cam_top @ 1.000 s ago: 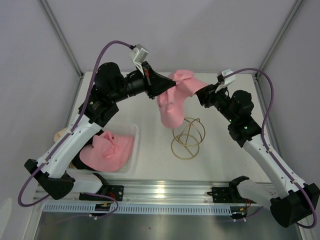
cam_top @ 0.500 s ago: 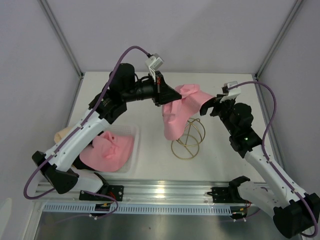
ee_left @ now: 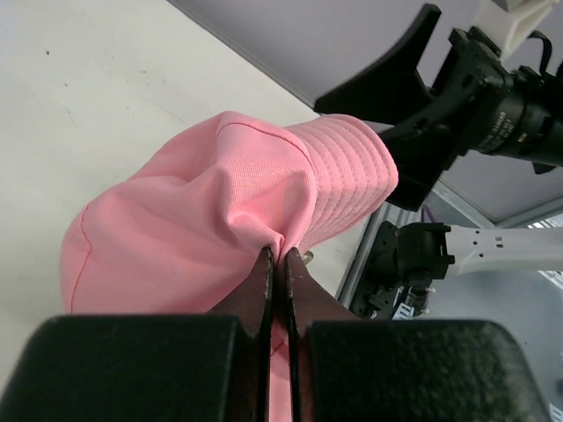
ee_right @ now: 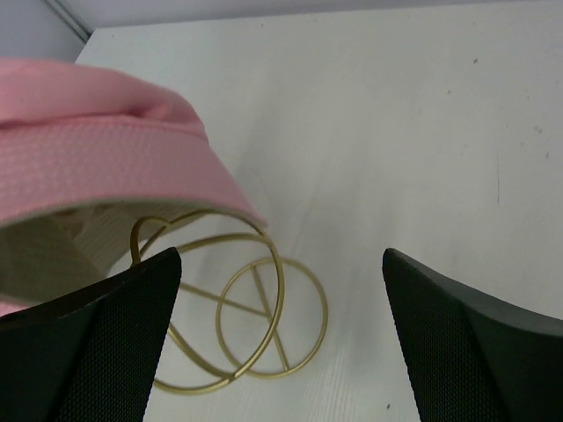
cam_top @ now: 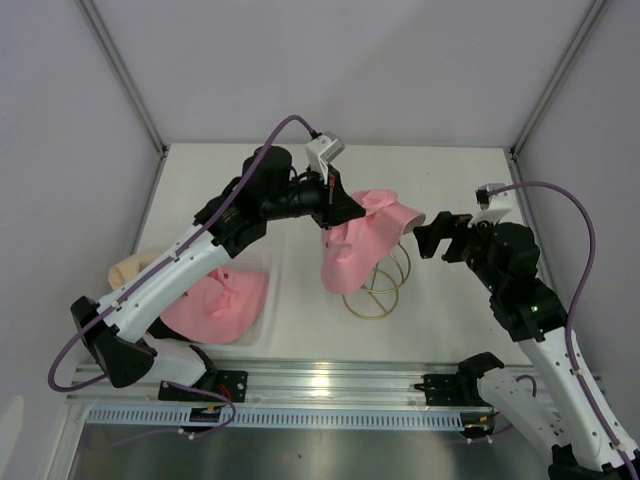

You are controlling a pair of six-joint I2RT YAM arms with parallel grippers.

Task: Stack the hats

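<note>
Pink hat point(cam_top: 352, 255) hung pinched by a fold of its crown in the fully closed left gripper point(ee_left: 281, 257), now over the gold wire stand point(cam_top: 375, 290) rather than behind it. The right gripper point(cam_top: 428, 236) had released the brim within the last second and drawn back, fingers spread wide and empty. The hat looked ready to lower onto the stand. A second pink hat point(cam_top: 215, 305) waited in the clear tray point(cam_top: 270, 258) on the bench point(cam_top: 460, 180).

Pink hat point(cam_top: 358, 248) aloft, crumpled; second pink hat point(cam_top: 215, 305) lying lower left.
</note>
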